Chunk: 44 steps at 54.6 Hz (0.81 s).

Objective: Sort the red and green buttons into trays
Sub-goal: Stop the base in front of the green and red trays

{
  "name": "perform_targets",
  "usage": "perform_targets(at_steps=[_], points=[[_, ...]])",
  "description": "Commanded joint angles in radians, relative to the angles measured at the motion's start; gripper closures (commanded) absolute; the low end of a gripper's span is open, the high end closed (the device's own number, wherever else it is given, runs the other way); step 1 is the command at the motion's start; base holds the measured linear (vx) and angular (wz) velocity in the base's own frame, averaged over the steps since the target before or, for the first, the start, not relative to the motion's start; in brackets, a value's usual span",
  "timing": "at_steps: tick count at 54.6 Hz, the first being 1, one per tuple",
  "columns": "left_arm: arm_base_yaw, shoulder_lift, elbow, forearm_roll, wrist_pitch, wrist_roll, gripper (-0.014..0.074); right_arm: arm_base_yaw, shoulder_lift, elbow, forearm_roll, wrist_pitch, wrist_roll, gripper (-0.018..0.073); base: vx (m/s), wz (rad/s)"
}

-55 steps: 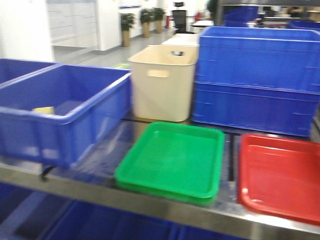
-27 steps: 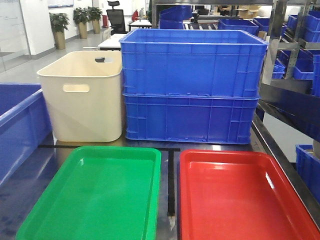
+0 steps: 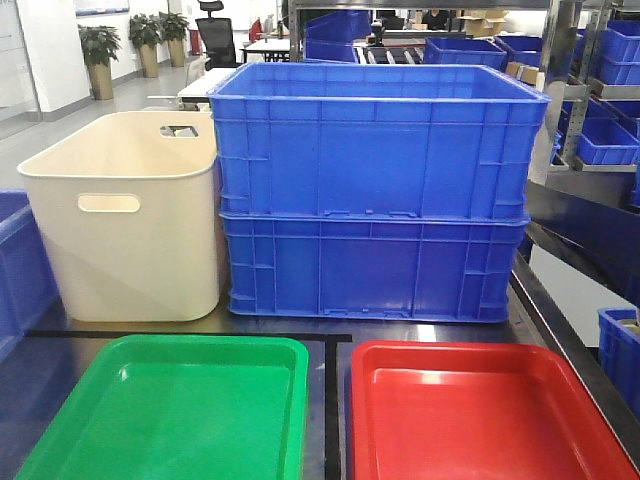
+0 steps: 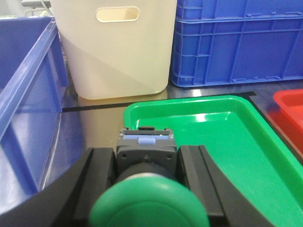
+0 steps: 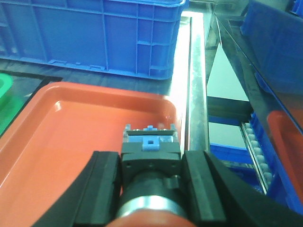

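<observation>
The green button [image 4: 149, 205] is sitting clamped between the left fingers [image 4: 97, 184], which are closing snugly on its grey body with the domed cap facing the wrist camera. It is hanging at the near end of the green tray [image 4: 227, 142], whose floor is lying bare. The red button [image 5: 150, 163] is being gripped the same way by the right fingers [image 5: 102, 184], which are pressing both sides of its body. It is hovering at the near edge of the red tray [image 5: 71, 127], likewise bare. Each arm appears to be bringing its colour to the matching tray, so that a plain release would be dropping it inside the raised rim. The two trays are lying side by side on the dark tabletop [image 4: 99, 125], with a black tape line [image 3: 330, 420] running between them. Behind them the cream tub [image 3: 125, 220] and two stacked blue crates [image 3: 375, 190] are standing, walling off the back. Neither arm is showing in the front view.
</observation>
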Motion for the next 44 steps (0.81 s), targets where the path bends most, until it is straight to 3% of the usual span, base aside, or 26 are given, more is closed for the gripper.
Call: perform_targets(at_steps=[1,44], points=[[-0.001,0.005,-0.025,-0.016,-0.092,-0.003,0.0599,-0.003,-0.005,-0.029,-0.002,-0.087,0.0,0.0568,0.15,-0.03],[-0.001,0.005,-0.025,-0.016,-0.092,-0.003,0.0599,-0.003,-0.005,-0.029,-0.002,-0.087,0.0,0.0568,0.07,-0.03]])
